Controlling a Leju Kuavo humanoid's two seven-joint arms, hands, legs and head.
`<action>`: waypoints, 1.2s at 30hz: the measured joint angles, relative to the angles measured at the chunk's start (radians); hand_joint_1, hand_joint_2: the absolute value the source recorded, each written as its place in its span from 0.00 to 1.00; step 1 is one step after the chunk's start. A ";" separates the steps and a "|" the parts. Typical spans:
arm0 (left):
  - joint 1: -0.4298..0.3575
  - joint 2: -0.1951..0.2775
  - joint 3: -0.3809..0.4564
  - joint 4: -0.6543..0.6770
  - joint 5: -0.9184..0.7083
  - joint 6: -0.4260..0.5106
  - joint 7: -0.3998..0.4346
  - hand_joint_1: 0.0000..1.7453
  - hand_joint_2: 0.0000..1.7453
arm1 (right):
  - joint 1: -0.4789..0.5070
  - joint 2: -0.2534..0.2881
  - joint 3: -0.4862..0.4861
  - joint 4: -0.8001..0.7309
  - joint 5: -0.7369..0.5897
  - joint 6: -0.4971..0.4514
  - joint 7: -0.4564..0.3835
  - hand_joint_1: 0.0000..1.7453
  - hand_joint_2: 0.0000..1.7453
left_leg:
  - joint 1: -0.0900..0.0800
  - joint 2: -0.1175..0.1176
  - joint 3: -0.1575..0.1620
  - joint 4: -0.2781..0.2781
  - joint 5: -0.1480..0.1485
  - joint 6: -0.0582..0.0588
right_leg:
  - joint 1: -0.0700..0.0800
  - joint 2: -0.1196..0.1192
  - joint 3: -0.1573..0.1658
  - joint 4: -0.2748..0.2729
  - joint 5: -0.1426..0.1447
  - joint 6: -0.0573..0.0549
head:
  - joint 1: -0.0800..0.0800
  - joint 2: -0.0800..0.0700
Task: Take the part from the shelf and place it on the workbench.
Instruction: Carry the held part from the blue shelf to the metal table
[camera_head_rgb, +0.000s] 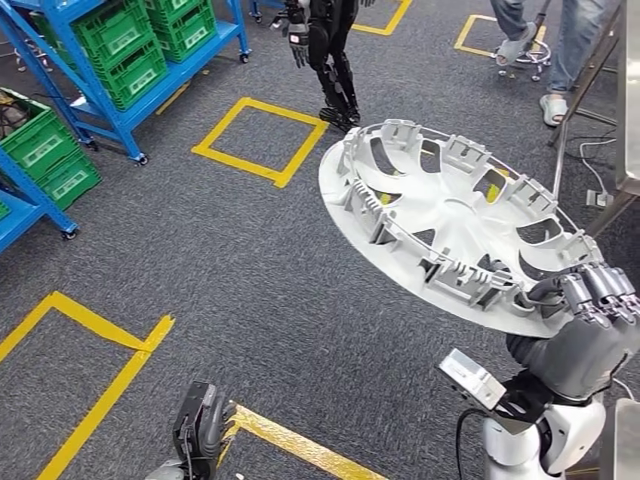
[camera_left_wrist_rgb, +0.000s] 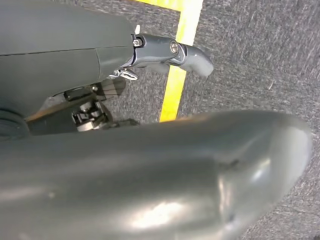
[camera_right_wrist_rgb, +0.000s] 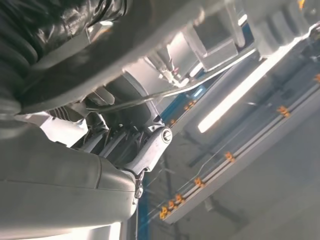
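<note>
The part is a large white wheel cover (camera_head_rgb: 453, 225), held out flat over the carpet with its ribbed inner side up. My right hand (camera_head_rgb: 585, 325) grips its near right rim, fingers curled over the edge. In the right wrist view the wheel cover (camera_right_wrist_rgb: 211, 45) runs just above my right hand (camera_right_wrist_rgb: 124, 150). My left hand (camera_head_rgb: 200, 425) hangs low at the bottom of the head view and holds nothing. In the left wrist view my left hand (camera_left_wrist_rgb: 170, 52) hangs over grey carpet and a yellow tape line, its fingers (camera_left_wrist_rgb: 188, 52) slightly bent.
Blue shelves (camera_head_rgb: 106, 100) with green crates (camera_head_rgb: 121, 45) stand at the far left. Another dark humanoid robot (camera_head_rgb: 328, 50) stands ahead. A person's legs (camera_head_rgb: 562, 50) and a stool are at the far right, beside a metal table frame (camera_head_rgb: 596, 100). Yellow tape squares (camera_head_rgb: 260, 140) mark the carpet.
</note>
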 joint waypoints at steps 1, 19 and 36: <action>-0.002 0.000 0.000 0.000 0.000 0.000 0.000 0.00 0.00 | 0.000 0.000 -0.001 -0.001 0.000 0.000 0.000 1.00 1.00 | 0.002 -0.017 -0.005 0.017 -0.015 -0.004 | -0.002 0.010 0.000 -0.001 0.002 -0.006 | 0.000 0.000; 0.006 0.011 0.005 0.003 -0.019 0.000 0.024 0.00 0.00 | 0.003 0.001 -0.040 -0.037 0.035 0.000 0.000 1.00 1.00 | 0.006 -0.121 -0.011 -0.017 0.025 0.037 | -0.004 0.065 -0.103 0.148 -0.062 0.025 | -0.003 0.000; 0.010 0.013 0.006 0.006 -0.029 -0.001 0.040 0.00 0.00 | 0.017 0.002 -0.101 -0.076 0.056 0.000 0.000 1.00 1.00 | 0.004 -0.100 -0.115 0.264 -0.134 -0.005 | 0.004 0.063 0.004 -0.009 0.008 -0.028 | -0.010 0.000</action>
